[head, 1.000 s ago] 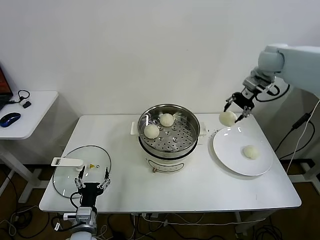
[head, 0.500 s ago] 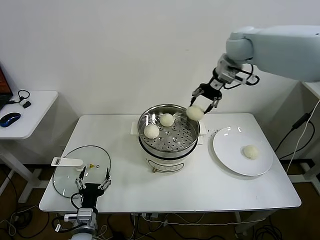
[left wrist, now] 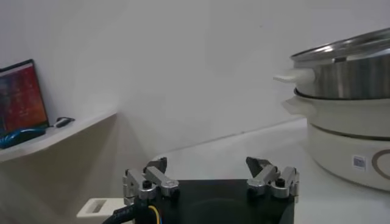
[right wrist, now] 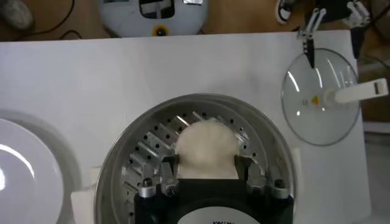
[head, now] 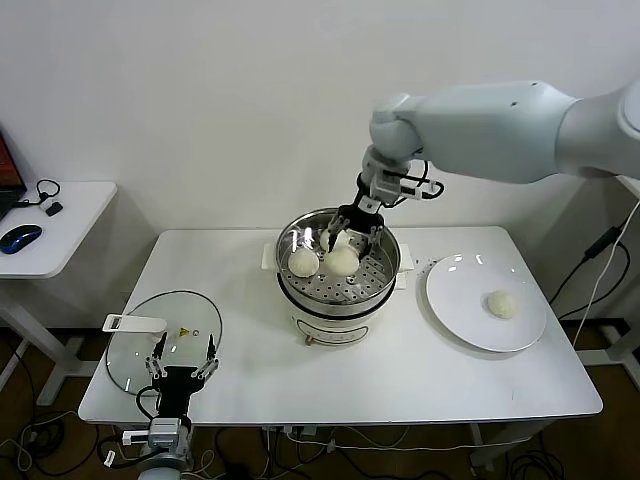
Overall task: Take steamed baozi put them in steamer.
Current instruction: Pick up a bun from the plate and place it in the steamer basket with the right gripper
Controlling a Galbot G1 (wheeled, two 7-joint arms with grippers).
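The steamer [head: 381, 243] is a shiny perforated basket on a white pot base at the table's middle. My right gripper [head: 342, 244] reaches over it, shut on a steamed baozi [head: 342, 261] that hangs over the perforated floor. The right wrist view shows this baozi [right wrist: 206, 148] pinched between both fingers [right wrist: 169, 168] above the steamer floor [right wrist: 149, 149]. Another baozi [head: 303, 262] lies in the basket just beside it. One more baozi [head: 502, 304] sits on the white plate [head: 460, 290]. My left gripper [head: 181, 361] is parked open at the table's front left corner.
A glass lid [head: 140, 355] with a white handle lies flat at the front left, next to the left gripper. In the left wrist view the steamer [left wrist: 347, 67] stands off to one side. A side table with a mouse [head: 20, 238] is far left.
The right arm has swung from above the plate leftward to the steamer, carrying the baozi, and holds it over the basket. The left arm has not moved.
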